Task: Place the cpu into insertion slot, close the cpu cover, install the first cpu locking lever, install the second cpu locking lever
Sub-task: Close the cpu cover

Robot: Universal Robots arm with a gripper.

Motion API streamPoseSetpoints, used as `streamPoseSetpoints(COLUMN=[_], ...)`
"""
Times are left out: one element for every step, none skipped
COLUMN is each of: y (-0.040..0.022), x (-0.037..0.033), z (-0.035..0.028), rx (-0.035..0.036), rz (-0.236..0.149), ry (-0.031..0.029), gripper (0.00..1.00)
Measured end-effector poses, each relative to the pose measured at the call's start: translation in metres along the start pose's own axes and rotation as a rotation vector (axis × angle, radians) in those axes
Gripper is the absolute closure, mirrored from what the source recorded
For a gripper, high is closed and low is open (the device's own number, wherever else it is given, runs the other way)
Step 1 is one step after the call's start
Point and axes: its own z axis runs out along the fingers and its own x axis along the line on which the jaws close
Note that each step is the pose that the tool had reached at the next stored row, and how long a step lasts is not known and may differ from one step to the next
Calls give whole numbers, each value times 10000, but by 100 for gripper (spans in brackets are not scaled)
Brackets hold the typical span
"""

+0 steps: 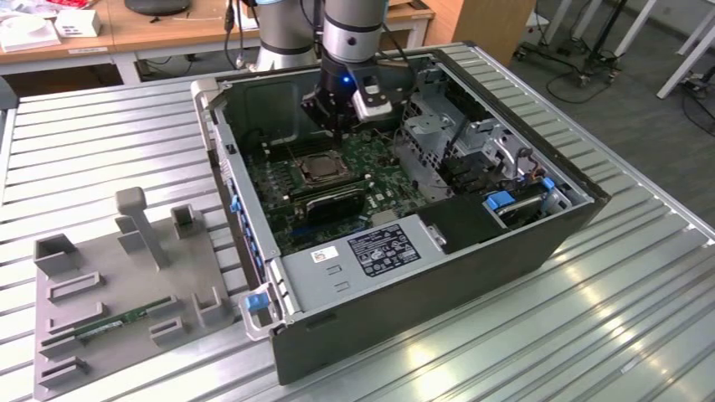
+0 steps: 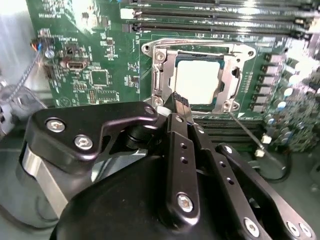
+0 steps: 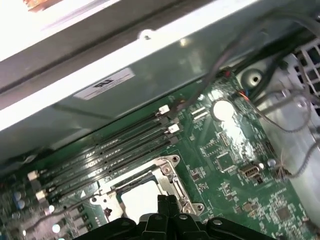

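Note:
Inside the open computer case (image 1: 491, 243), the cpu (image 2: 197, 80) lies in its socket on the green motherboard (image 2: 95, 55), showing as a pale square. The cpu cover (image 2: 230, 75), a silver frame, lies flat around it. A thin wire lever (image 2: 245, 132) sticks out from one socket corner, away from the frame. Another lever (image 2: 200, 46) runs along the socket's far edge. My gripper (image 2: 179, 102) hangs just above the socket's near edge, its black fingers shut with nothing between them. The exterior view shows the gripper (image 1: 335, 126) above the socket (image 1: 318, 170). The first wrist view shows the cpu (image 3: 137, 196), cover (image 3: 167, 167) and gripper (image 3: 165, 202).
Memory slots (image 3: 115, 150) flank the socket. Cables (image 3: 280, 115) and a drive cage (image 1: 447, 142) stand at the exterior view's right inside the case. On the ribbed metal table, a grey fixture tray (image 1: 123, 285) with a memory stick (image 1: 123, 321) lies at the exterior view's left.

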Motion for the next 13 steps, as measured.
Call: streamPoseSetpoints(y=[0,0,0,0,0,0,-1,-1,-1,-1,-1,-1,-1], x=[0,0,0,0,0,0,0,-1,-1,-1,-1,-1,-1], z=[2,3,5,7,9,11,12,15,17,20,22,25,26], rx=[6,12,17,24,30,35,42,47,54,60,66,71,79], rz=[-192,-370,-550,-736,-909,-1090,-1267,-1465,-1644,-1823,-2004,-2181,-2355], ry=[9,18,28,37,46,55,64,73,82,91,101,109,118], gripper=[89,89,89,89,89,89,89,89,89,89,89,89,89])
